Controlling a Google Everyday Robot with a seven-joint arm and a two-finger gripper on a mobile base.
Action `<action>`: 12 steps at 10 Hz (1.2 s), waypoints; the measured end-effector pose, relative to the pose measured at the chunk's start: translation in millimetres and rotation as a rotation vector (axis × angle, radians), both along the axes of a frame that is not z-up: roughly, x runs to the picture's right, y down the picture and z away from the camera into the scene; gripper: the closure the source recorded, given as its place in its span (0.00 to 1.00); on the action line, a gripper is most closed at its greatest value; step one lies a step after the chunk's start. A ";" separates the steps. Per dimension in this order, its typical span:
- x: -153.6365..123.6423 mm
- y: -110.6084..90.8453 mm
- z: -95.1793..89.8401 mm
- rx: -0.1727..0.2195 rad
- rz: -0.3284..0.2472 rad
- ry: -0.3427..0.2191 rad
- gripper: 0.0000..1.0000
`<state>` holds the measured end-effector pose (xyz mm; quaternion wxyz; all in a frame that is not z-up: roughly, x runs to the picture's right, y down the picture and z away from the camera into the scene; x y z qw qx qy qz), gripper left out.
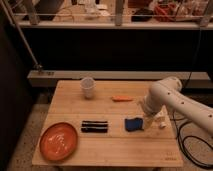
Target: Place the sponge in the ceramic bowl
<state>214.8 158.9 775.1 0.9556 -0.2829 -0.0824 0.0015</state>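
Wooden worktop (120, 150) fills the lower middle of the frame, with dark shelving behind it along the top.

White arm (172, 96) enters from the right edge and bends down over the right end of the worktop. Gripper (154, 123) points down, low over the board at lower right. Its two fingers stand spread apart with nothing between them.

Sponge (133, 124): small dark-blue block lying flat on the worktop, right of centre, just left of the gripper. Whether the nearer finger touches it I cannot tell.

Bowl (59, 141): wide, shallow, orange-red with pale streaks inside. It sits at the lower left corner of the worktop, well apart from the sponge, and nothing lies in it.

Between bowl and sponge lies a black striped bar (94, 126), flat and lengthwise across the frame.

A white cup (88, 87) stands upright near the far edge, left of centre.

A small orange stick (122, 98) lies toward the far edge, above the sponge in the frame.

Dark cables (192, 145) loop on the floor at lower right, beside the worktop.
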 end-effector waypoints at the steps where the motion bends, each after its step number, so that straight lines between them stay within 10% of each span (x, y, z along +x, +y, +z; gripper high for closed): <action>1: -2.3 7.0 6.5 -0.003 0.002 -0.004 0.20; 12: -6.8 47.8 41.4 0.002 0.064 -0.028 0.20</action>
